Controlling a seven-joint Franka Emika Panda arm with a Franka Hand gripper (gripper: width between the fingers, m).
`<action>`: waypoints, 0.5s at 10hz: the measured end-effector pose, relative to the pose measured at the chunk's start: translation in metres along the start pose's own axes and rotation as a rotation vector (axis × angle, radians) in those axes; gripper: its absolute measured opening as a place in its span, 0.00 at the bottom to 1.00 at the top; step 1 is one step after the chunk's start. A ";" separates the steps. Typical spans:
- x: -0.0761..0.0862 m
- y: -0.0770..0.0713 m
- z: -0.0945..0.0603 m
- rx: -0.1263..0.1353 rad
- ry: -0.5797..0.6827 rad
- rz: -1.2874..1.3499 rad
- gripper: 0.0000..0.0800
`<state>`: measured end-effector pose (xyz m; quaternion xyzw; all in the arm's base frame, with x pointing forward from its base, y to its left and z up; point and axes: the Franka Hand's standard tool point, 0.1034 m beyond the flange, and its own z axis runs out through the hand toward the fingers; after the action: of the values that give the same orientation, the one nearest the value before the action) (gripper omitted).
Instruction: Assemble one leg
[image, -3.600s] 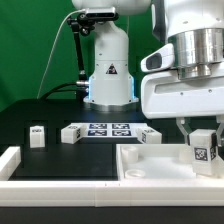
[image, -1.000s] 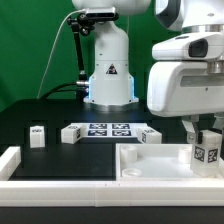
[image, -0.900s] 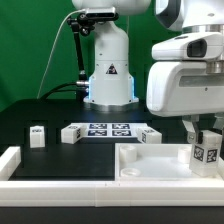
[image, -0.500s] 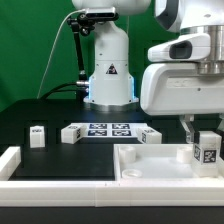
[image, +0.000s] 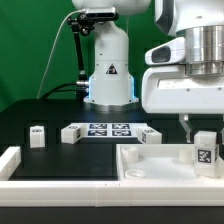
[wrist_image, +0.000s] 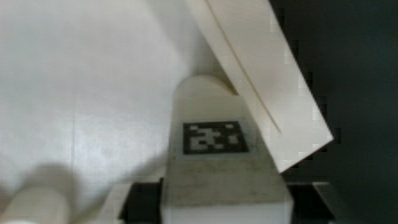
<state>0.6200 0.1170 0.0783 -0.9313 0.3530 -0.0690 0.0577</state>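
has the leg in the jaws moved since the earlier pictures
Yes, slightly. Against the tray's fixed rim, the leg drifted toward the exterior view's right, then back a little left. It stays upright.

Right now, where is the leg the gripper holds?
The leg stands at the exterior view's right, clamped in the gripper over the white tray, near its right rim.

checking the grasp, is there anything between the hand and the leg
Nothing visible does. The hand is already around the leg, which stands on the white tray near its rim on the exterior view's right.
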 end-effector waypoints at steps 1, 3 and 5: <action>0.000 0.000 0.000 0.003 0.001 0.052 0.37; -0.001 -0.001 0.000 0.002 0.000 0.233 0.37; -0.002 0.000 0.000 -0.001 -0.007 0.282 0.37</action>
<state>0.6190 0.1185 0.0782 -0.8726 0.4803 -0.0569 0.0675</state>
